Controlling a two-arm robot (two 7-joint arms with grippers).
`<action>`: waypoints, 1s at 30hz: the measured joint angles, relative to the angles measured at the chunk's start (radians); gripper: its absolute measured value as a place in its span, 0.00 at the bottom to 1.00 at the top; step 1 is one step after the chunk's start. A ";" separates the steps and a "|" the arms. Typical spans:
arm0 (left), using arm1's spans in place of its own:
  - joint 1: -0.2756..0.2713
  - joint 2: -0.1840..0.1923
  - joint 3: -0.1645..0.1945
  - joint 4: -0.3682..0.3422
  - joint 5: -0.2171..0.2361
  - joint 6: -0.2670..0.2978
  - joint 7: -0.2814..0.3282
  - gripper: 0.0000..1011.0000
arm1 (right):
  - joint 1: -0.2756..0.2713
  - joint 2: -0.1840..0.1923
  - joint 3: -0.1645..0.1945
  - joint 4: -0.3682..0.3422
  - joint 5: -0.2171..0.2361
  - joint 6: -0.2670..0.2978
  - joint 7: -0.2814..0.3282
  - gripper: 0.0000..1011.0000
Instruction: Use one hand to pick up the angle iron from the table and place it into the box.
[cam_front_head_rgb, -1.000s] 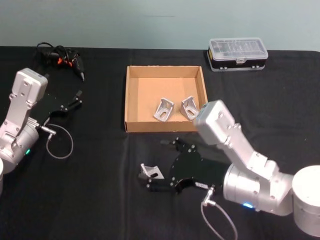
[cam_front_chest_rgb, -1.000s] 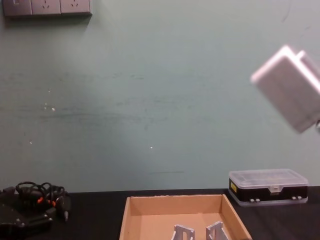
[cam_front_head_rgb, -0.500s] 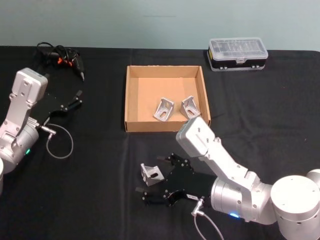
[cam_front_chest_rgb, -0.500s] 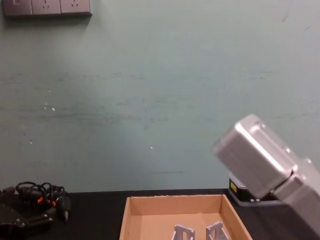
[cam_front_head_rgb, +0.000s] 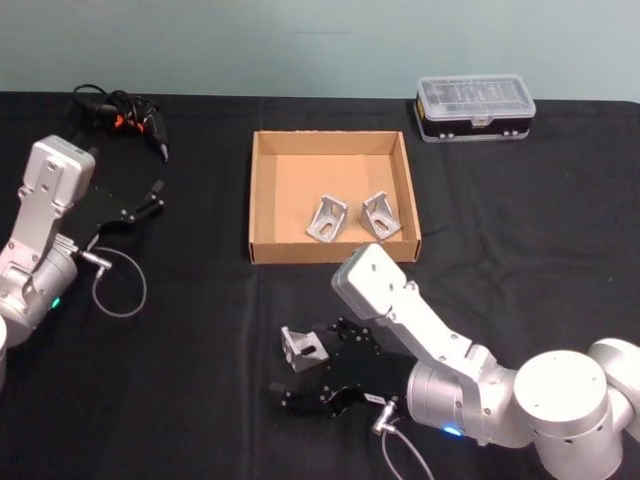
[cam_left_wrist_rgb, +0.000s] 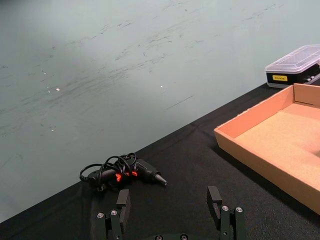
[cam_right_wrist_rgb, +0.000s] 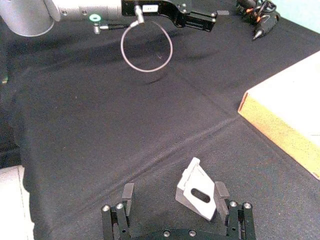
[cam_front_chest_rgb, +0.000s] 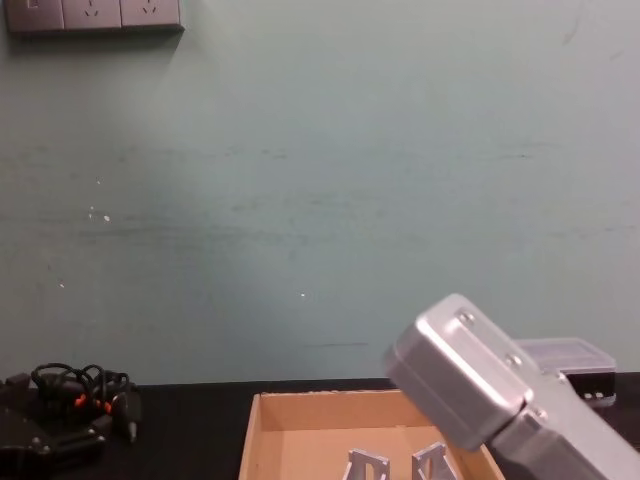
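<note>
One silver angle iron (cam_front_head_rgb: 300, 347) lies on the black table (cam_front_head_rgb: 190, 350), in front of the tan box (cam_front_head_rgb: 295, 185). My right gripper (cam_front_head_rgb: 302, 363) is open and low over the table. In the right wrist view the angle iron (cam_right_wrist_rgb: 198, 196) sits between the fingers of the right gripper (cam_right_wrist_rgb: 174, 196), close against one fingertip (cam_right_wrist_rgb: 220, 191). Two more angle irons (cam_front_head_rgb: 329, 218) (cam_front_head_rgb: 381, 215) lie inside the box. My left gripper (cam_front_head_rgb: 151, 198) is parked open at the far left; its own view shows the left gripper (cam_left_wrist_rgb: 169, 202) holding nothing.
A clear-lidded plastic case (cam_front_head_rgb: 475, 108) stands behind the box at the right. A black tool with a coiled cable (cam_front_head_rgb: 120, 115) lies at the back left. A wire loop (cam_front_head_rgb: 118, 283) hangs by the left arm. The right arm's silver link (cam_front_chest_rgb: 470, 380) rises before the box (cam_front_chest_rgb: 340, 408).
The right arm has come down. Its open gripper has lowered toward the table until its fingers straddle the loose angle iron. The left arm stayed still.
</note>
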 joint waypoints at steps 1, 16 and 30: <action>0.000 0.000 0.000 0.000 0.000 0.000 0.000 1.00 | 0.002 -0.003 -0.001 0.004 -0.002 0.001 0.001 0.99; 0.000 0.000 0.000 0.000 0.000 0.000 0.000 1.00 | 0.042 -0.066 -0.016 0.072 -0.063 0.004 0.005 0.99; 0.000 0.000 0.000 0.000 0.000 0.000 0.000 1.00 | 0.048 -0.095 -0.003 0.093 -0.088 0.008 0.012 0.99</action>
